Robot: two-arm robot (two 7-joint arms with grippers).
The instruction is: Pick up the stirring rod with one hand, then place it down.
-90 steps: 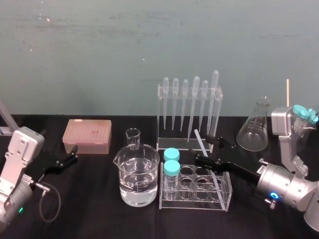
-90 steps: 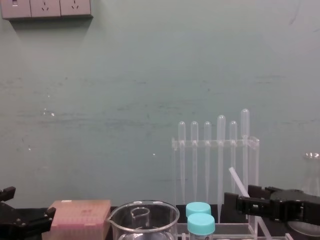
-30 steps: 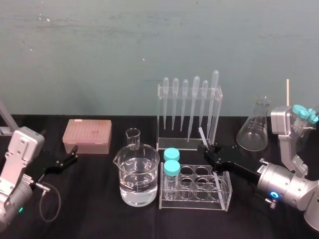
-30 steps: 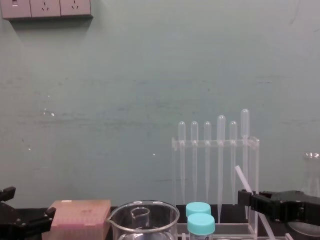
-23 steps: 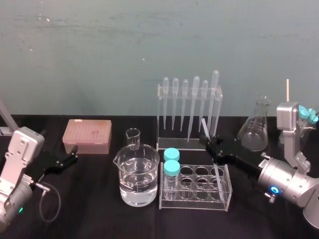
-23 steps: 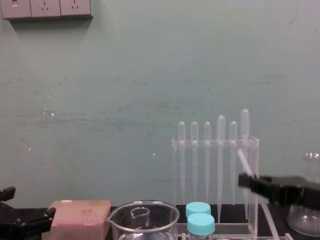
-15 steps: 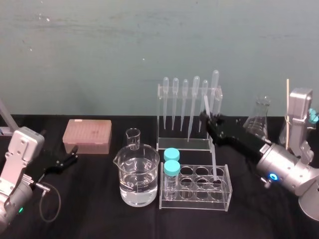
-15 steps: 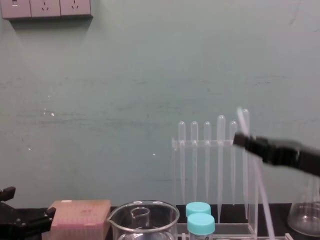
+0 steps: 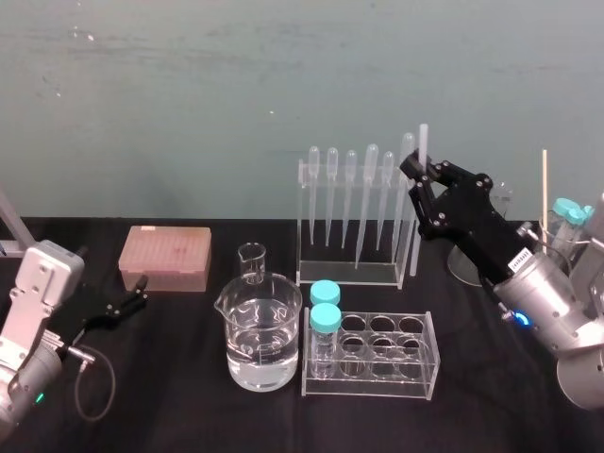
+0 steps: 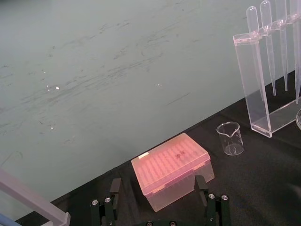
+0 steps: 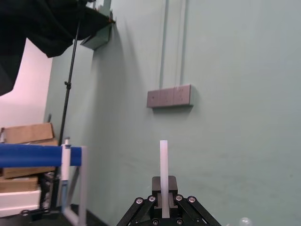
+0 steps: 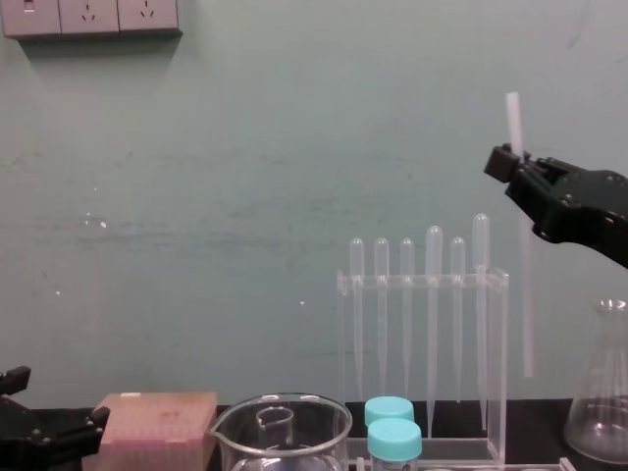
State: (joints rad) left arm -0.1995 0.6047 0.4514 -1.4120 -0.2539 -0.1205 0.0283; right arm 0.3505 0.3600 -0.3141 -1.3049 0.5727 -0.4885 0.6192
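The stirring rod [image 9: 423, 140] is a thin translucent-white stick hanging nearly upright in the air, in front of the right end of the pipette rack [image 9: 357, 203]. My right gripper [image 9: 420, 181] is shut on the stirring rod near its upper part. The chest view shows the stirring rod [image 12: 525, 294] running from above the right gripper [image 12: 510, 162] down to well above the table. In the right wrist view the rod [image 11: 163, 160] stands up from between the shut fingers. My left gripper [image 9: 140, 291] rests low at the table's left, fingers [image 10: 201, 188] apart, holding nothing.
A beaker of water [image 9: 263, 330] and a clear test tube rack [image 9: 373, 354] with two teal-capped tubes stand front centre. A pink tip box [image 9: 165, 257] and a small beaker [image 9: 252, 261] lie behind. A conical flask [image 12: 599, 392] stands at the right, behind my right arm.
My right gripper has risen from test tube rack height, carrying the rod up and swinging it from a slant to nearly upright. The left arm has not moved.
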